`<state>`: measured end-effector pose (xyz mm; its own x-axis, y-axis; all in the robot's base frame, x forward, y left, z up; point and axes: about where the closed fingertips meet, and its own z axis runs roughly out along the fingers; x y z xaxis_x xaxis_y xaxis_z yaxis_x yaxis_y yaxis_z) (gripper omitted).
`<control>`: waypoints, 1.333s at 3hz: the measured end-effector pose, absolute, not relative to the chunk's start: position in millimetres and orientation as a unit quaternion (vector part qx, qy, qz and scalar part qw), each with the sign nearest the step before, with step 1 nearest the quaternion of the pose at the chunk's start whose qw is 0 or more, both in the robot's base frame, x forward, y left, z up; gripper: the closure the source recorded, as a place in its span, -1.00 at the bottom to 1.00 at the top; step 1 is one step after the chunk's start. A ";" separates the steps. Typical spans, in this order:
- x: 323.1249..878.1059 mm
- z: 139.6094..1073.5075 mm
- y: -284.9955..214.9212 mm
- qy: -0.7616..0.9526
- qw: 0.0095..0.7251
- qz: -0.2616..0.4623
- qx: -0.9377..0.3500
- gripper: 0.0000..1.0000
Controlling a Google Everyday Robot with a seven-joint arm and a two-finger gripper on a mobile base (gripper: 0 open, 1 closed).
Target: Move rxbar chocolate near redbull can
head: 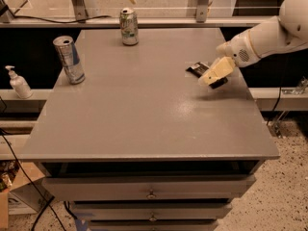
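Observation:
The rxbar chocolate (197, 69), a flat black wrapper bar, lies on the right part of the grey table (144, 114). My gripper (215, 74) comes in from the right on a white arm and sits right over the bar, hiding its middle. One end of the bar shows to the gripper's left and a dark corner shows below it. The redbull can (69, 59), slim, silver and blue, stands upright near the table's left edge, far from the bar.
A shorter silver, green and white can (128, 27) stands at the table's back edge. A white pump bottle (18, 83) stands on a ledge to the left of the table. Drawers sit below the table front.

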<state>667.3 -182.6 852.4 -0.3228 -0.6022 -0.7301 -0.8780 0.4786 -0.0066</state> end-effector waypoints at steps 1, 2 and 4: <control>676.5 834.0 -182.2 0.792 0.357 0.209 -0.449 -1.00; 677.6 822.6 -181.7 0.797 0.359 0.211 -0.437 -0.66; 668.6 826.5 -179.4 0.794 0.370 0.211 -0.434 0.30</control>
